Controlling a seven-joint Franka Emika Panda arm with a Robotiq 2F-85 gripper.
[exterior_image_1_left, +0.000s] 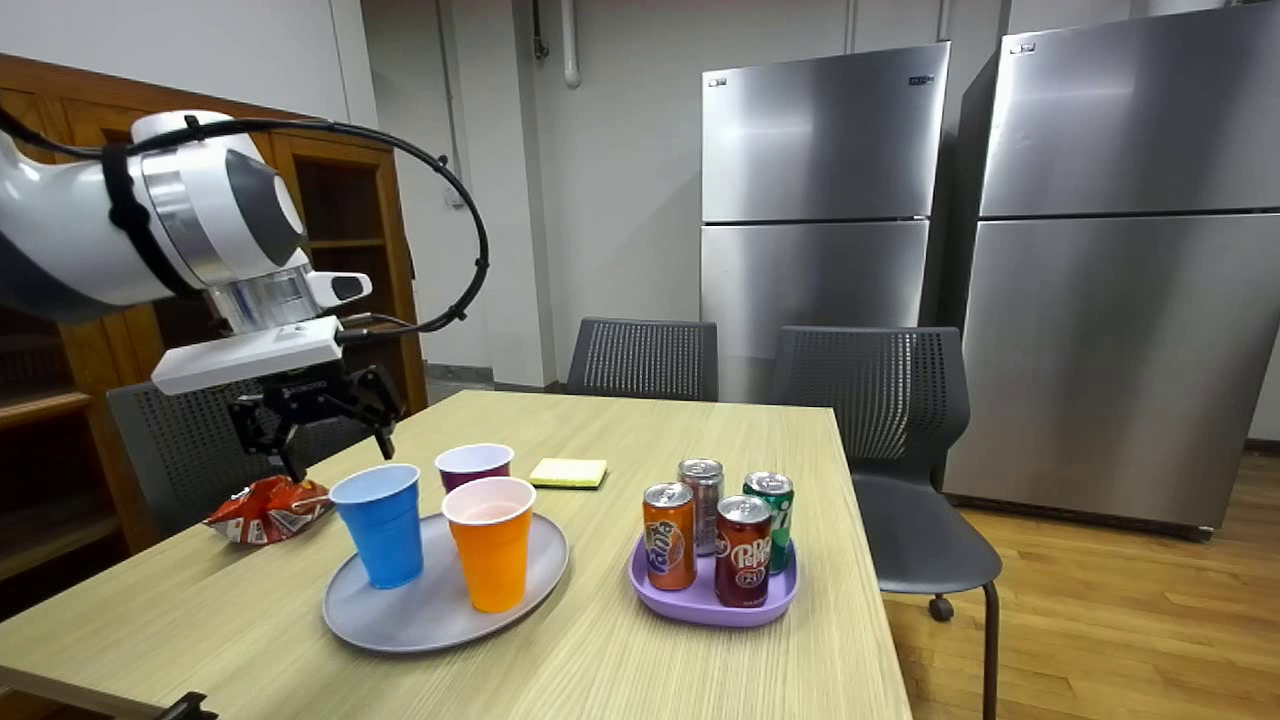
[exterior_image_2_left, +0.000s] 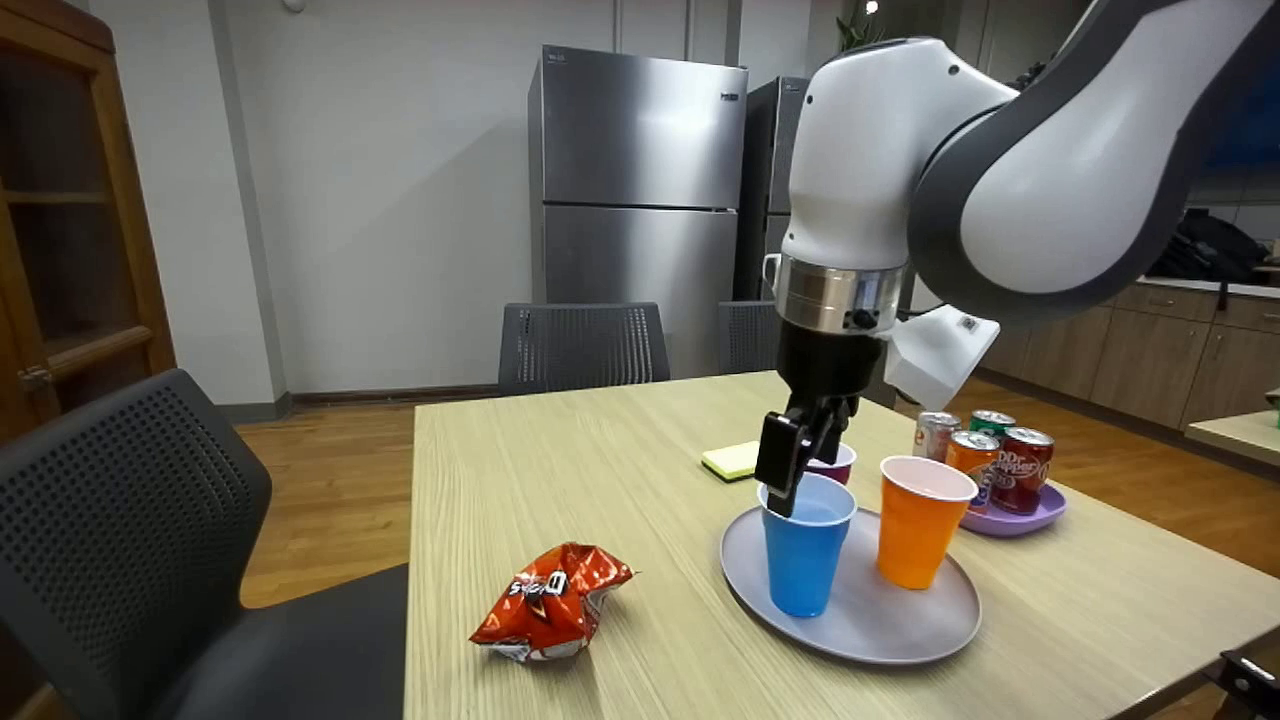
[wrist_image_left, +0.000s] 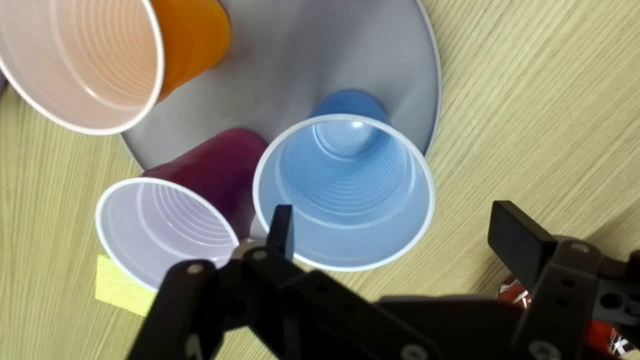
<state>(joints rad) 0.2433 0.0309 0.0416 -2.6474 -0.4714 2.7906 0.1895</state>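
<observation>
Blue cup (exterior_image_1_left: 380, 535) stands on grey plate (exterior_image_1_left: 428, 625); near the cup's rim, end effector (exterior_image_1_left: 342, 464) has jaws wide apart.

The gripper (exterior_image_1_left: 342, 460) points down, its two fingers (wrist_image_left: 517, 240) spread well apart. Above them sits the silver wrist (exterior_image_2_left: 840, 295), and higher over the fingers the white arm (exterior_image_2_left: 875, 150) bends. In an exterior view the fingers overlap, so their gap is hard to judge there.
</observation>
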